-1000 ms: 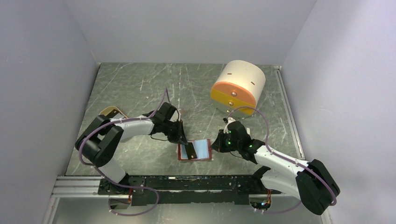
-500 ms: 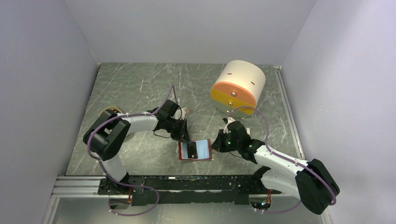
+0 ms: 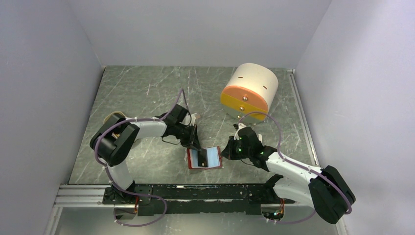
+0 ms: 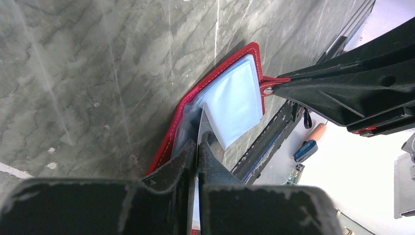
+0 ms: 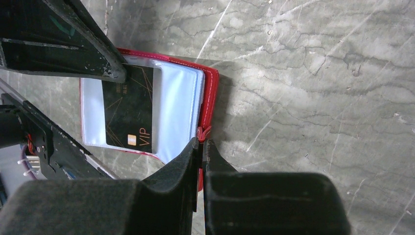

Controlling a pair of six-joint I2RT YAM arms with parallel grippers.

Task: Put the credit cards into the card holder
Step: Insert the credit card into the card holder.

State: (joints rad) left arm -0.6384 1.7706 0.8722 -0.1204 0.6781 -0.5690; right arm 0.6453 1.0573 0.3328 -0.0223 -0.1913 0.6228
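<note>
We see bare grey marbled surface (image 3: 142, 93) open at far left. A large cream-and-orange cylinder (image 3: 249, 90) stands at the back, right of centre. Left fingers (image 4: 169, 176) and right fingers (image 5: 178, 164) hem the small red folding wallet (image 3: 204, 158) on both sides.

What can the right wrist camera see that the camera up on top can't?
Only the right wrist view shows the gold VIP letters and the chip on the black credit card. It also shows the right gripper pinching the card holder by its snap tab. Only the top view shows the big cream-and-orange cylinder. Both show the open red card holder with the dark card on its pale blue pocket, and the left gripper at the card's edge.
</note>
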